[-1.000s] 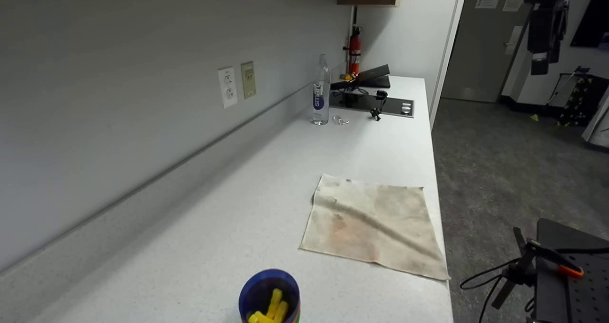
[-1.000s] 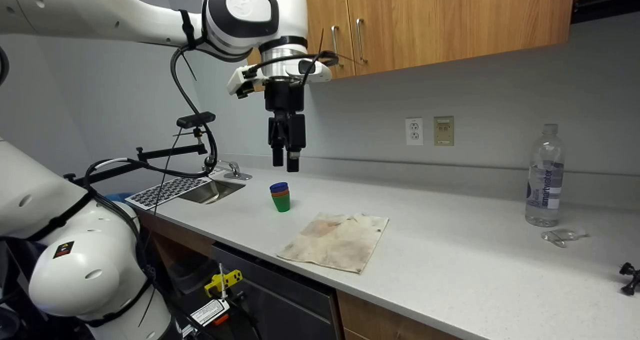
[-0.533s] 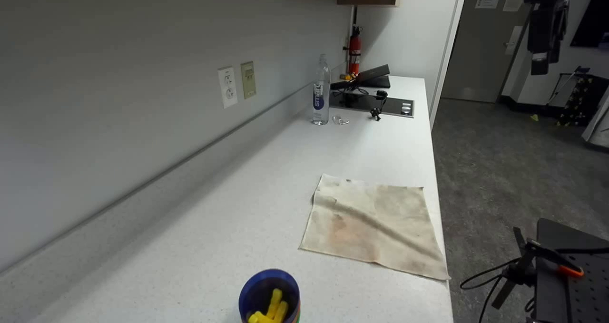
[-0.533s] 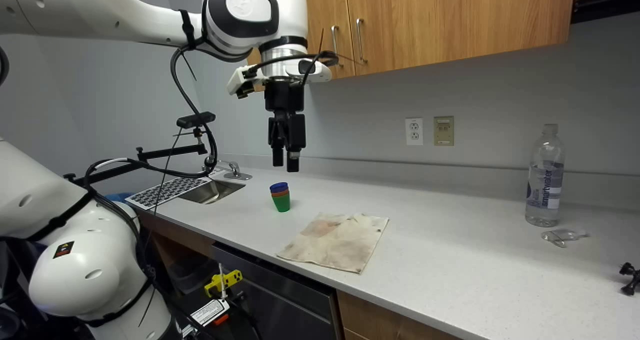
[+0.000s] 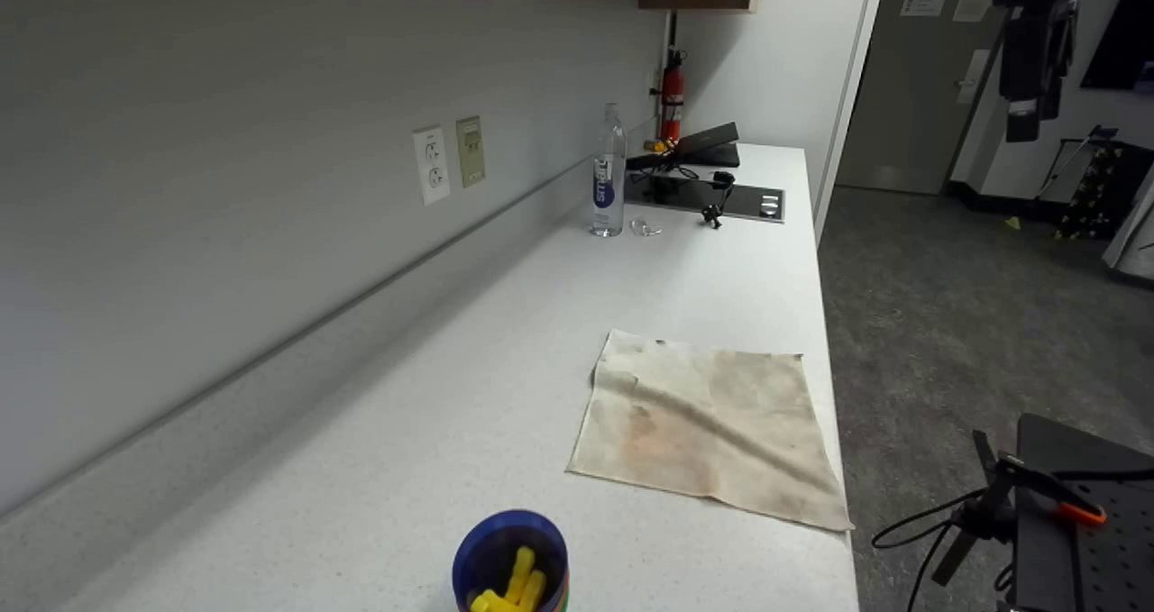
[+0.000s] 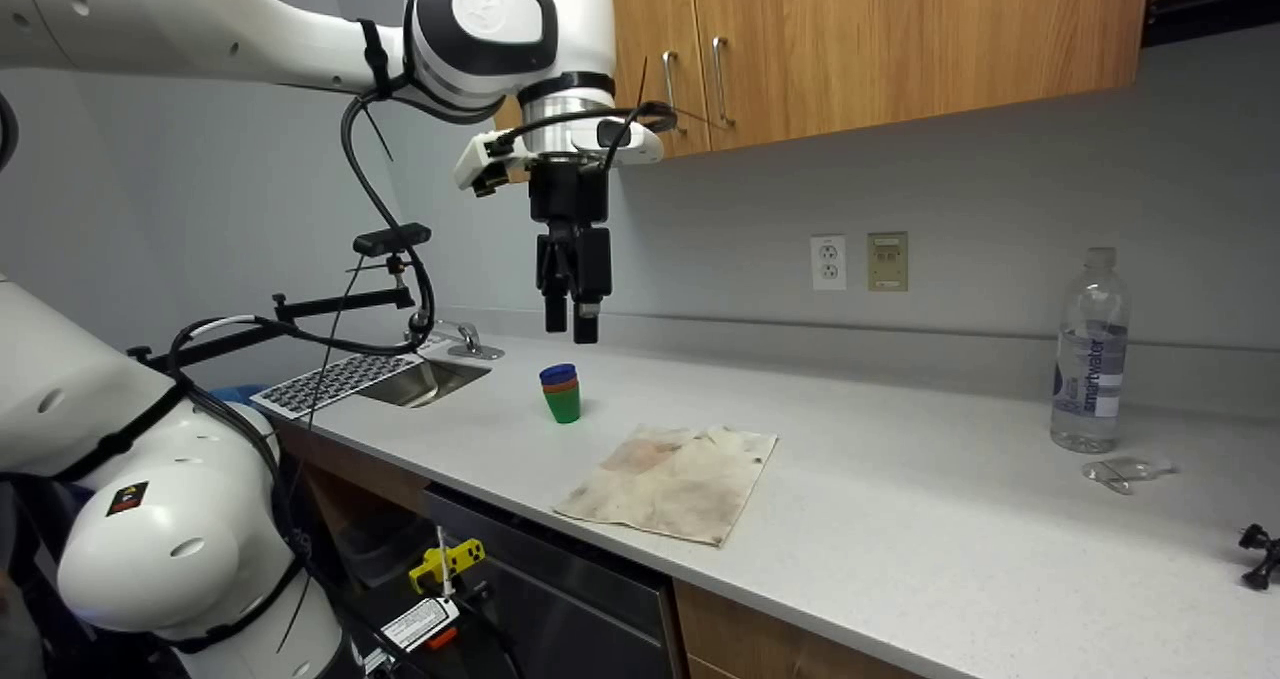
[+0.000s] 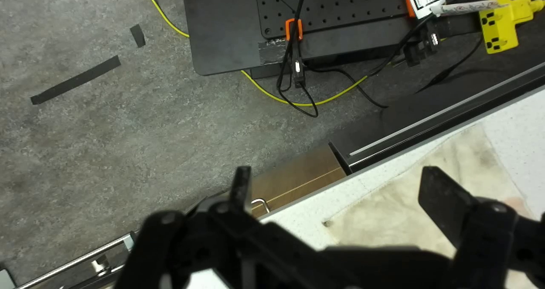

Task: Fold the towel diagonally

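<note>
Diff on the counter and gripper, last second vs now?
Nothing visibly moved; nothing was taken hold of or let go. As before: gripper open and raised, towel spread out unfolded on the counter, stacked cups and bottle standing in place.

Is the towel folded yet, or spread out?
Spread out: in both exterior views the towel lies nearly flat on the counter, its four corners apart.

A pale grey wall (image 5: 270, 143) backs the white speckled bench (image 5: 433, 432), with a backsplash (image 6: 850, 354) along its foot and wood-grain cabinets (image 6: 900, 39) above. A stainless sink (image 6: 420, 384) is set into the bench. In an exterior view, a grey door (image 5: 920, 98) meets mottled dark grey floor (image 5: 947, 324). Soft shadow edges the bench's wall side.
</note>
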Available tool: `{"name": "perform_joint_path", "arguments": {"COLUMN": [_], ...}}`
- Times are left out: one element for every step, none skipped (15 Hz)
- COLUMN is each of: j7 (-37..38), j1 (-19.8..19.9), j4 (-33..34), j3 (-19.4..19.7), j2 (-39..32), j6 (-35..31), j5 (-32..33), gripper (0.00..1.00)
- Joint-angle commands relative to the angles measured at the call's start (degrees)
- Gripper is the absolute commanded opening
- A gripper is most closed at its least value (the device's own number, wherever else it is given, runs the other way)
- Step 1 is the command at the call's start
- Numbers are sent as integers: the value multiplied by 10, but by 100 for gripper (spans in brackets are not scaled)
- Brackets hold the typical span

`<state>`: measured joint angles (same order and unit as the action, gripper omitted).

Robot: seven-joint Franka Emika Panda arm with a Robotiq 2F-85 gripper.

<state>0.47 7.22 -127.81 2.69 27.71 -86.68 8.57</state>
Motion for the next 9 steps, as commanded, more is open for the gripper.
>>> {"name": "perform_joint_path", "arguments": {"j7": [3, 2, 3, 3, 3, 1, 0, 0, -1], "j1": [-9, -10, -11, -12, -14, -17, -19, -22, -25], "j4": [1, 2, 2, 0, 0, -2, -4, -8, -12], "j3": [7, 7, 6, 5, 5, 6, 5, 5, 5], "j2": [0, -2, -4, -4, -5, -5, -6, -8, -9], "j6": [2, 0, -1, -6, -9, -16, -23, -32, -44], "j5": [2, 1, -1, -2, -4, -9, -11, -15, -20], "gripper": [100, 100, 100, 100, 100, 100, 100, 100, 100]}}
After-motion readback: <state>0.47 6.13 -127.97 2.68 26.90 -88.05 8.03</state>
